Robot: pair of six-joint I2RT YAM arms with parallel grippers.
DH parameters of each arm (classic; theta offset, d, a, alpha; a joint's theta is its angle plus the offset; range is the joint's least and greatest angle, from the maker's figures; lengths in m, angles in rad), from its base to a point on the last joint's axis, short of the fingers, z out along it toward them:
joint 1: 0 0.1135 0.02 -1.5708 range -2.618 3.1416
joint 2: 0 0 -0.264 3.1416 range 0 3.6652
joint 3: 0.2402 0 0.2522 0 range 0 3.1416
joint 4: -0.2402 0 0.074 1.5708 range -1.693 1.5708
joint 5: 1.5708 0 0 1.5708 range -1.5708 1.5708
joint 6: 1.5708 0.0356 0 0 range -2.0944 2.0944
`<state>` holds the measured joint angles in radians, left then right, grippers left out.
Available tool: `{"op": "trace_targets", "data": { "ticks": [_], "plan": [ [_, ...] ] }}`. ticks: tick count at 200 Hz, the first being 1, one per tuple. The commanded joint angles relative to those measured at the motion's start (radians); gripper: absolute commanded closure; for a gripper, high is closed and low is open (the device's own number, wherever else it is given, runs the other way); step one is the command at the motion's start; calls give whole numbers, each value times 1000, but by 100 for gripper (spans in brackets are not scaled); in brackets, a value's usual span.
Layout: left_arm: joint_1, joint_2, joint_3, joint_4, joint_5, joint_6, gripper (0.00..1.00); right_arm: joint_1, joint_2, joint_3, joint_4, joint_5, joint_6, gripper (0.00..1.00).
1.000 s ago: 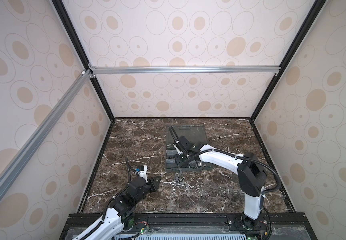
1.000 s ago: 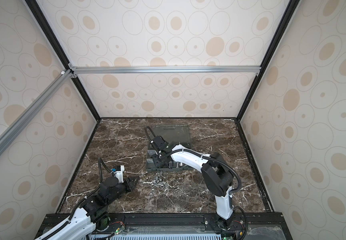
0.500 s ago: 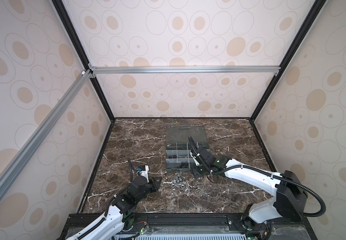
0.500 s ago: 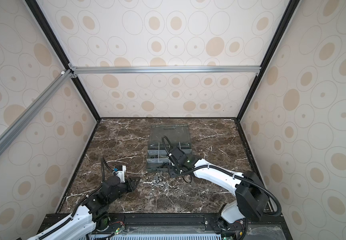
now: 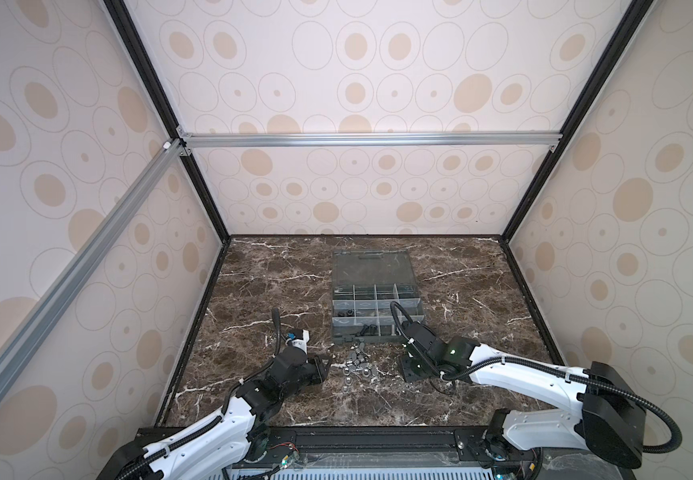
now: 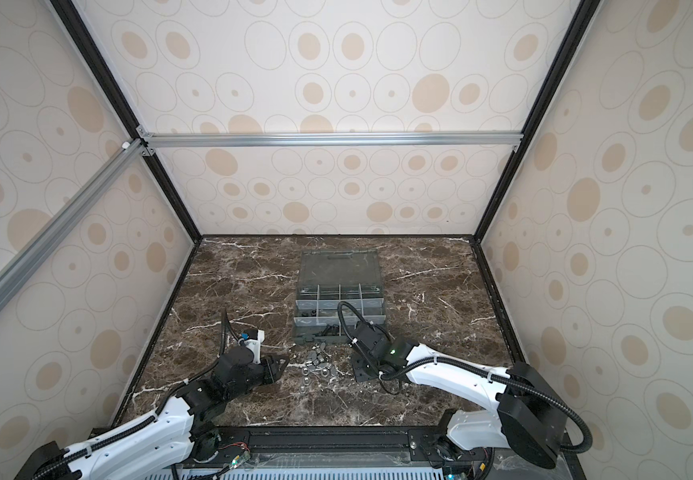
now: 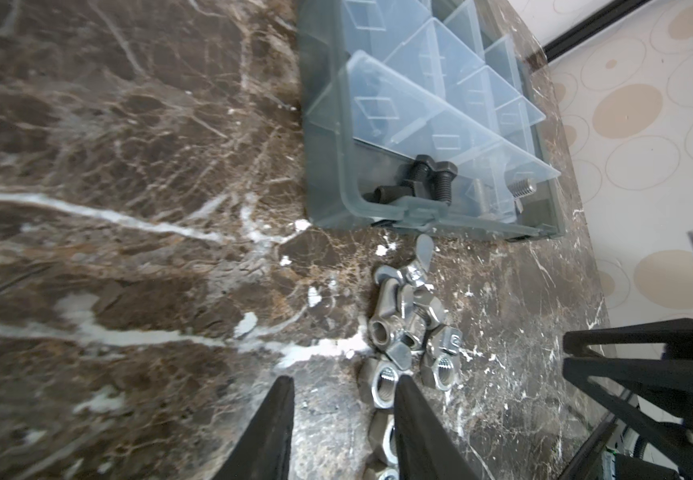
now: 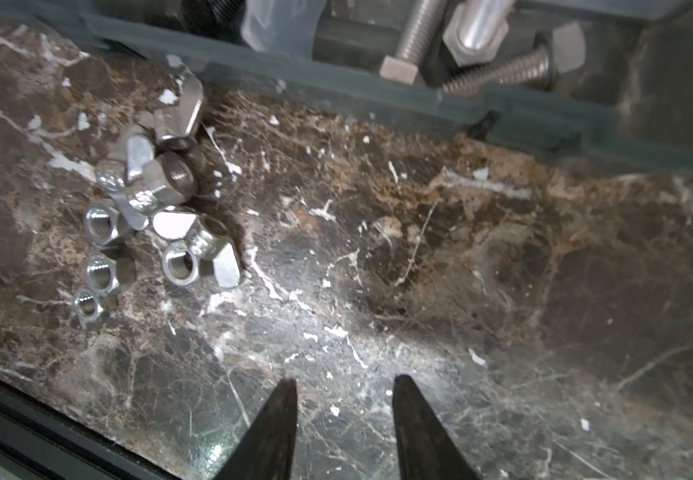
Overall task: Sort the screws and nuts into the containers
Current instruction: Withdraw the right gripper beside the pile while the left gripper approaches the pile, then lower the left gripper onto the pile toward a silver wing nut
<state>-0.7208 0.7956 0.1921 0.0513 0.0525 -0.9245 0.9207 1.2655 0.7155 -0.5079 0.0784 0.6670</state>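
The left gripper had its fingers parted with nothing between them, the tips low over the marble table and right at the near edge of the heap of nuts. The right gripper was spread the same way and empty, poised above bare stone with the heap off to one side and the front wall of the organizer box ahead of it.

From where I stood, the screws looked dealt with. Black screws lay in one compartment of the box's nearest row and silver screws in the compartment next to it, and I saw none loose on the table.

The nuts were the work left. A cluster of silver hex nuts, with some winged ones mixed in, sat on the marble just in front of the box, a few strung out towards the robot. In a top view a few dark bits showed in a middle-row compartment, too small to name. The clear lid lay open behind. I'd call it roughly halfway.
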Motion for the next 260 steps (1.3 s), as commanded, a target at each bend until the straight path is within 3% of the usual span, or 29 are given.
{"op": "trace_targets", "data": {
  "ticks": [1,105,260],
  "plan": [
    [-53,34,76,-19,-62,30,60,15,-40,-22,9,26,70,58],
    [-185,318,237,-46,-127,102,57,46,-77,-56,14,45,127,58],
    [-207,523,343,-106,-198,135,56,58,-94,-86,26,59,157,58]
  ]
}}
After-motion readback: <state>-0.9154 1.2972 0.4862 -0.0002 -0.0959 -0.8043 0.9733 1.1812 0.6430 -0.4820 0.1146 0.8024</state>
